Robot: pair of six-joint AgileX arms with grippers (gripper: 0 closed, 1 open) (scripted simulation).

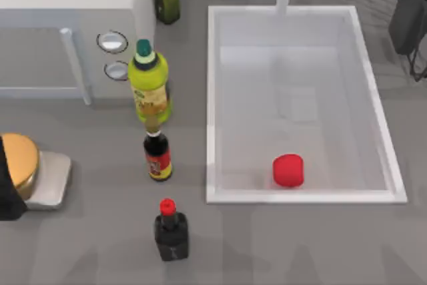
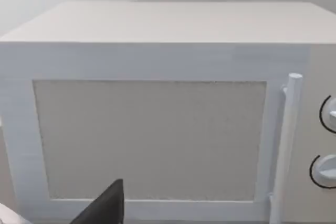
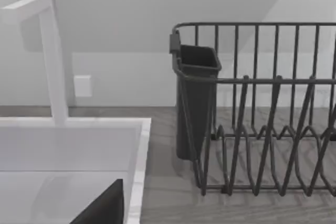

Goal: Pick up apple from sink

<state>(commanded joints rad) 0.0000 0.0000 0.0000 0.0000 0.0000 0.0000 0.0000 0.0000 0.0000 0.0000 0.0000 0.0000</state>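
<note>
Red apple (image 1: 288, 170) lies in the sink (image 1: 300, 196) from above; wrist views face microwave (image 2: 157, 124) and rack (image 3: 262, 119); finger state unclear.

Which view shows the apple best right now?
The top view: the apple lies whole and unobstructed on the sink floor, near the front rim. The right wrist view takes in just a sink corner and the faucet, with a dish rack beside. The left wrist view faces the microwave.
</note>
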